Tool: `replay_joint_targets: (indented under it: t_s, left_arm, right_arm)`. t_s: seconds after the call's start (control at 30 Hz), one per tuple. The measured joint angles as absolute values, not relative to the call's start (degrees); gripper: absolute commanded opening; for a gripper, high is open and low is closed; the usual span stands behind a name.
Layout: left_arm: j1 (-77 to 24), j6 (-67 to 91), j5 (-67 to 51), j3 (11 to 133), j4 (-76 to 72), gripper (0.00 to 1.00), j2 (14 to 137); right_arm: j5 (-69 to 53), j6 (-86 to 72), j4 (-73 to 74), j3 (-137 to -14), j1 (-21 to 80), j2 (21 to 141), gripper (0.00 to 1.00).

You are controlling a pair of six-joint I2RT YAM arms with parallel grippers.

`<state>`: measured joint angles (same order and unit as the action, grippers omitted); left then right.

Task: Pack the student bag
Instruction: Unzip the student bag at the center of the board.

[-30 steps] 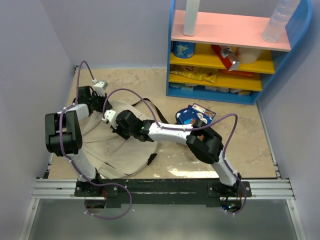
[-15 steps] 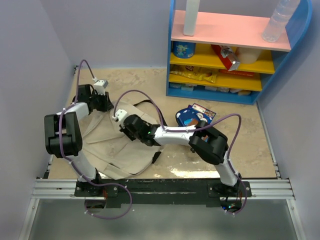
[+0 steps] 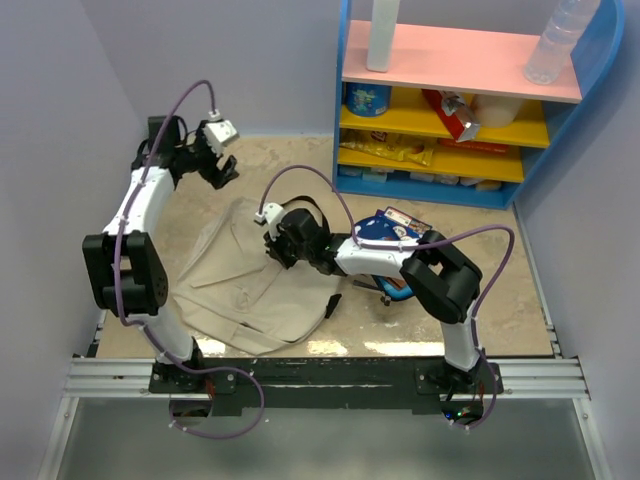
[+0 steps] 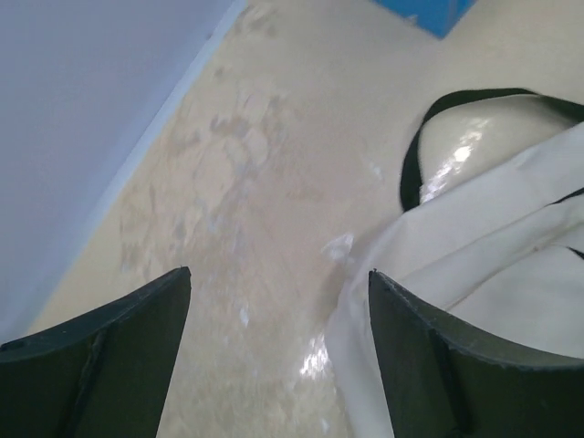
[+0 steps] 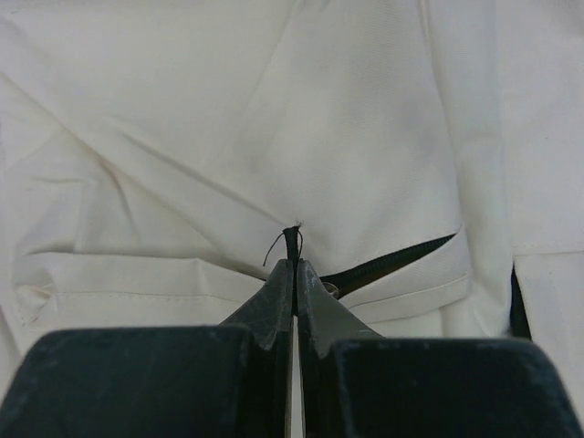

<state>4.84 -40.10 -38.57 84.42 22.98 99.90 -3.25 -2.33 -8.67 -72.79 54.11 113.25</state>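
Your right gripper [image 5: 294,266] pinches the bag's [image 5: 274,109] zipper tab [image 5: 292,239]; left gripper [image 4: 278,292] gapes empty. Bag lies flat, blue item [image 3: 392,228] outside it: packing looks barely started.

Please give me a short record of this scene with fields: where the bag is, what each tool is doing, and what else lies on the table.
bag: beige student bag lying crumpled on the table, left of centre
left tool: open, empty, over bare table by the bag's far edge
right tool: shut on a thin black tab of the bag, probably a zipper pull
other item: blue snack packet beside the right arm, outside the bag
background: colourful shelf unit at the far right
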Motion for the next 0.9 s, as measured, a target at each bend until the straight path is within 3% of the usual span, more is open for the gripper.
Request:
replay_joint_targets:
  t_s: [0.13, 0.4, 0.77, 0.9]
  left_arm:
    - [-1.4, -48.8, -44.1, 89.4, 27.3, 0.82, 105.5]
    - [-4.3, -56.8, -47.4, 109.3, 44.1, 0.81, 130.5]
    - [-5.6, -66.8, -47.0, 109.5, 57.6, 0.78, 131.1]
    - [-5.7, -67.9, -45.7, 109.5, 59.5, 0.70, 131.1]
  right_arm:
    - [-5.3, -2.1, -8.6, -72.8, 54.4, 113.3, 0.00]
    - [-7.3, -1.2, -8.7, -72.4, 54.3, 113.3, 0.00]
    - [-8.1, 0.8, -8.6, -72.2, 54.3, 113.3, 0.00]
    - [-8.2, 1.4, -8.5, -72.2, 54.3, 113.3, 0.00]
